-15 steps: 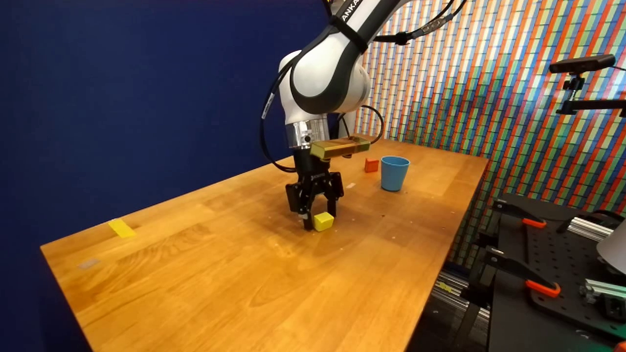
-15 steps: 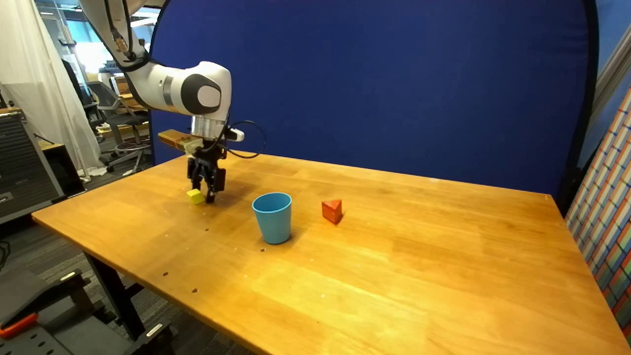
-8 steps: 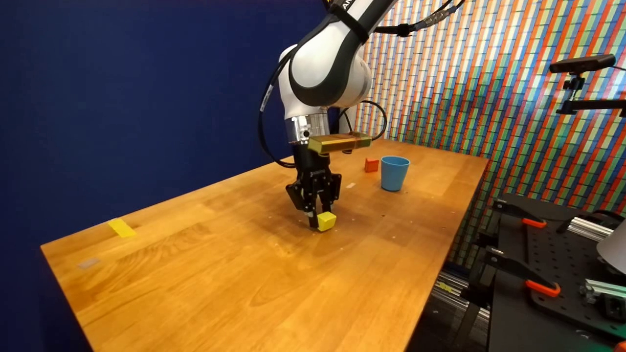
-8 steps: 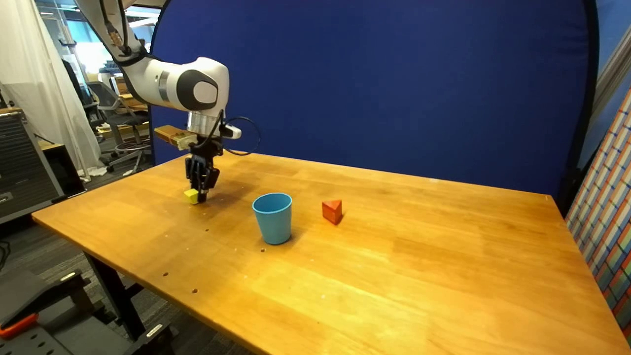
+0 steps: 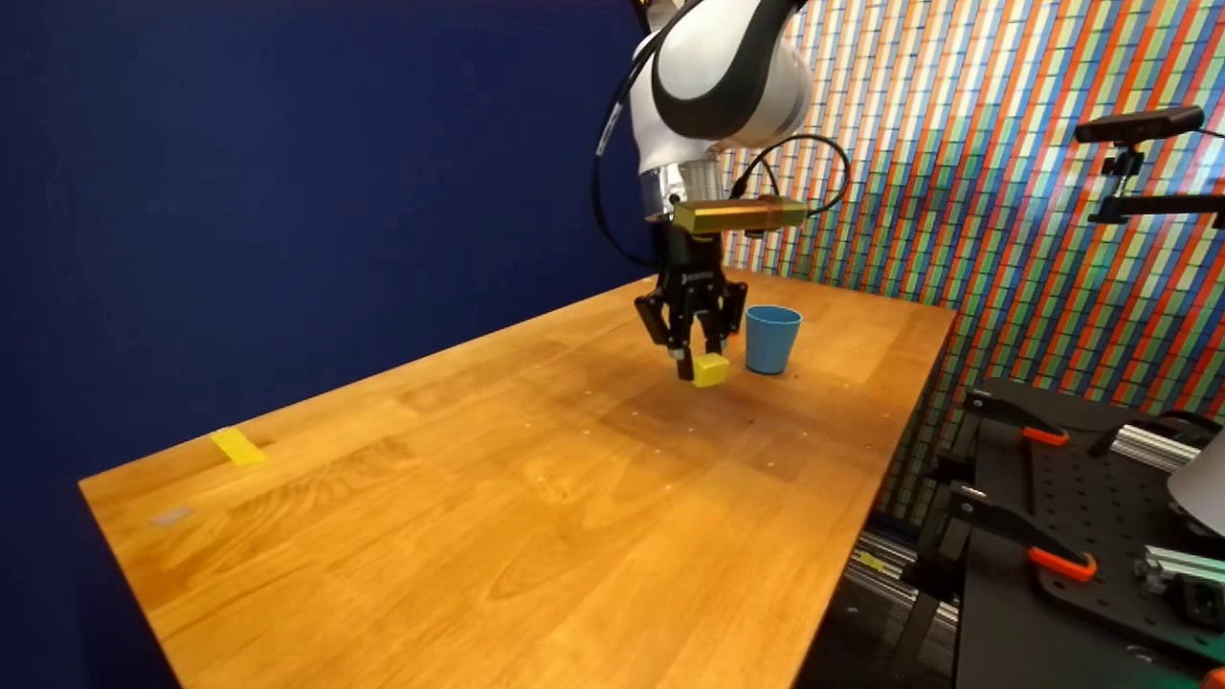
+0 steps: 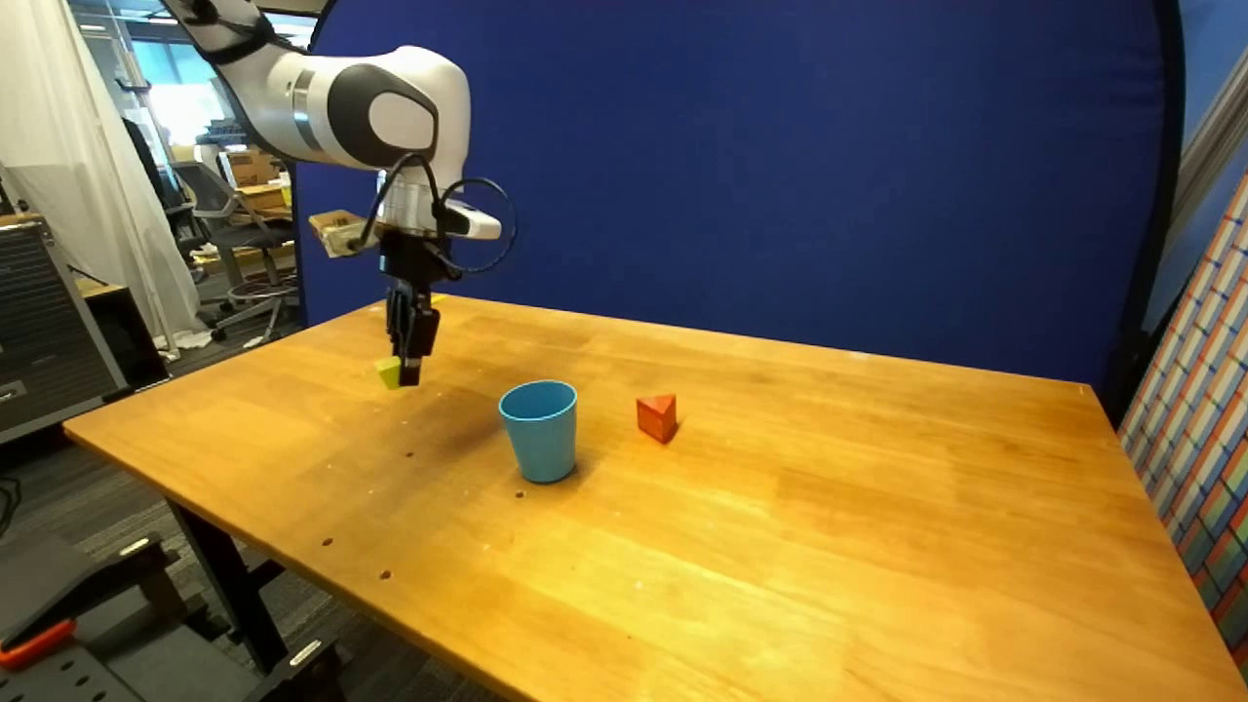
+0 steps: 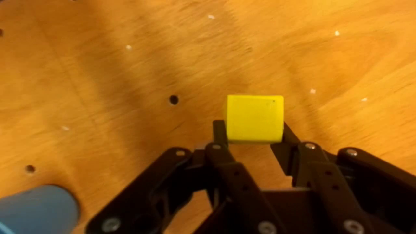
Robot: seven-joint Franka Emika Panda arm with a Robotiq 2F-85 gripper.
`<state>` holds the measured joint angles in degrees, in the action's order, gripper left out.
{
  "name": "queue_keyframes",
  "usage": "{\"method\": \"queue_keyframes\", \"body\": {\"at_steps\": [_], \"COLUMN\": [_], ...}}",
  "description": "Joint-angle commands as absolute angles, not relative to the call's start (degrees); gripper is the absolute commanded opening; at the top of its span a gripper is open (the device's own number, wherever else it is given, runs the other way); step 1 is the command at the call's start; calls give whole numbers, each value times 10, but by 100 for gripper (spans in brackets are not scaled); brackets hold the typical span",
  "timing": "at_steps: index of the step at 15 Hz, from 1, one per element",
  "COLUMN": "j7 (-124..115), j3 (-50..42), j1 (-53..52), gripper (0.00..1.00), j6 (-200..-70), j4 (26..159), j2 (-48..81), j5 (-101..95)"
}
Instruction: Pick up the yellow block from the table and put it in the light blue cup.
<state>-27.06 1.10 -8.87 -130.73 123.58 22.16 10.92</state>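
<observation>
One newly lifted yellow cube (image 7: 255, 118) hangs clenched in our black gripper (image 7: 254, 131), outside the light blue tapered cup (image 6: 542, 439); we judge delivery remains.

The white arm (image 5: 703, 57) has black cables (image 5: 596, 196) and a black gripper (image 7: 255, 131)

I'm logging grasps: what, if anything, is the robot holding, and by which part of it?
The yellow block, pinched by two opposite side faces between the fingers; in the wrist view, part of it sticks out past them.
</observation>
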Motion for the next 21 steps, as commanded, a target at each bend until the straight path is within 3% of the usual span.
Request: {"method": "queue_keyframes", "body": {"at_steps": [1,7,21], "j7": [-312,-386,-376], "j3": [-21,-66,-91], "j1": [-68,-15,43], "gripper": [14,14,14], "j6": [-1310,-1310,-1274], "j4": [1329,1352,1239], "j2": [106,68,159], "j5": [103,70,61]}}
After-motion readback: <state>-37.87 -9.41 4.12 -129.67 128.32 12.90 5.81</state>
